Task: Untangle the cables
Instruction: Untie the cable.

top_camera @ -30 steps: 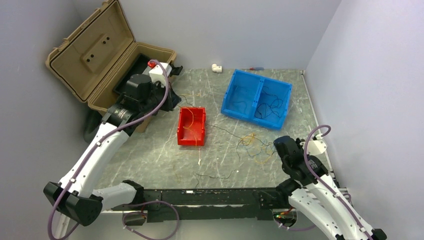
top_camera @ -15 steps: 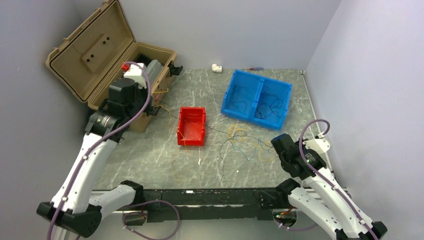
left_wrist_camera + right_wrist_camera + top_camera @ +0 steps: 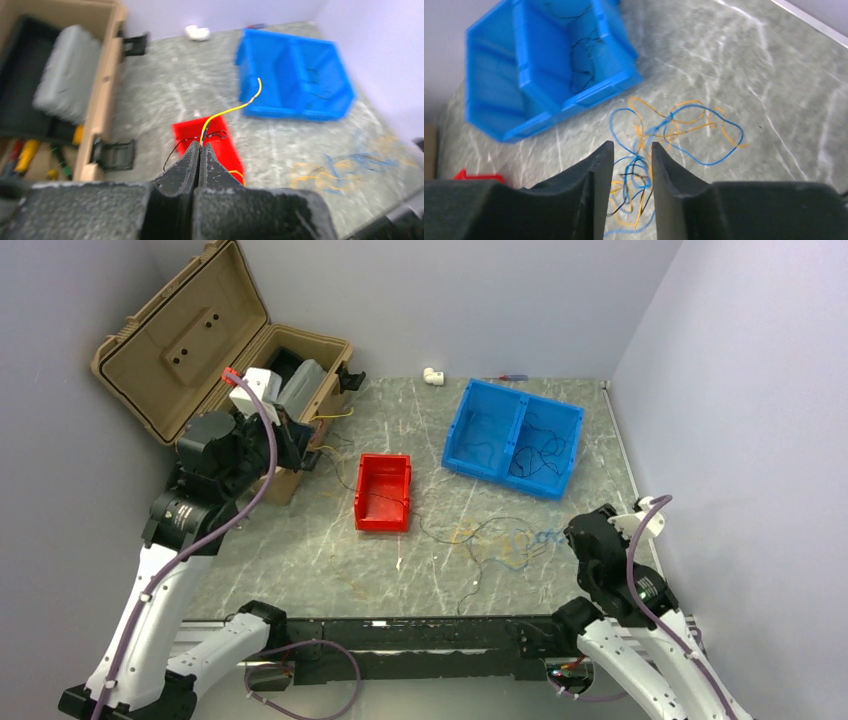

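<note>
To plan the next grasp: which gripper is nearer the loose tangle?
Right. Right gripper hangs over the tangle; left gripper, pinching a yellow cable, is far off by the tan case.

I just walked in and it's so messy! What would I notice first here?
The blue bin at the table's far right pops out first, with dark cables inside. In front of it lies a loose tangle of orange and blue cables. On the left, by the open tan case, the left jaws are shut on a yellow cable.
</note>
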Available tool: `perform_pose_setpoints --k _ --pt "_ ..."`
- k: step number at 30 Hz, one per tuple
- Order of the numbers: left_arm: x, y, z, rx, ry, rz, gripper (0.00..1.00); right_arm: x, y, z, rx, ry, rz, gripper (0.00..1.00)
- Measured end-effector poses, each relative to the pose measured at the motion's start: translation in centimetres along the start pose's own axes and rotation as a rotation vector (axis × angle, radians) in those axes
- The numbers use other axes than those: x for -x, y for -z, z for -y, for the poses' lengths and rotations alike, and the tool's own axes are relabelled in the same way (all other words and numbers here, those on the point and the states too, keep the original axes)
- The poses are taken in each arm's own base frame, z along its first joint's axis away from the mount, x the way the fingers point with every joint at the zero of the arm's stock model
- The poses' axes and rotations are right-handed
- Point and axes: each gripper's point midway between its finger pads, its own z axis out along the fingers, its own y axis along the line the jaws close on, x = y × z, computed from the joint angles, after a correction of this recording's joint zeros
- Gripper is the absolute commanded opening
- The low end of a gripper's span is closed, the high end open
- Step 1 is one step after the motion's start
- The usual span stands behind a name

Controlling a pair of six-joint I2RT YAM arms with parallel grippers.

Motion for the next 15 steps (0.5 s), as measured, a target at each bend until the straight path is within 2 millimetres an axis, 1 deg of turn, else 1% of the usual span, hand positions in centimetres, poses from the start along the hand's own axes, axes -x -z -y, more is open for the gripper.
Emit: perform_pose_setpoints --k 2,3,6,9,11,13,14,15 --pt "0.5 0.1 2.2 -0.124 -0.004 0.014 0.0 0.1 0.4 -1.3 0.085 0.02 -0.011 0.61" --pt "0.7 0.2 3.2 -0.177 -0.005 0.016 0.0 0.1 0.6 -2.0 0.129 0.036 -0.019 0.67" --pt "0.8 0.6 6.1 -0.34 -0.007 0.007 0.0 -0.5 1.2 -4.2 0.263 0.107 -0.052 0.78" --pt "0.7 0.8 8.5 -0.468 0.0 -0.011 0.0 -1.5 2.3 -7.2 0.443 0.195 -0.102 0.83" --pt "0.4 1.1 10.2 -0.544 -0.002 -0.023 0.0 -2.3 3.6 -9.4 0.587 0.246 -0.136 0.83" --pt "0.1 1.4 11.8 -0.612 -0.002 -0.039 0.0 -3.1 5.3 -11.9 0.756 0.288 -0.167 0.84" --pt "-0.1 1.6 12.7 -0.645 -0.004 -0.046 0.0 -3.6 6.5 -13.5 0.865 0.312 -0.19 0.84" --pt "-0.2 1.7 13.3 -0.67 -0.008 -0.049 0.0 -4.0 7.3 -14.4 0.93 0.327 -0.205 0.83"
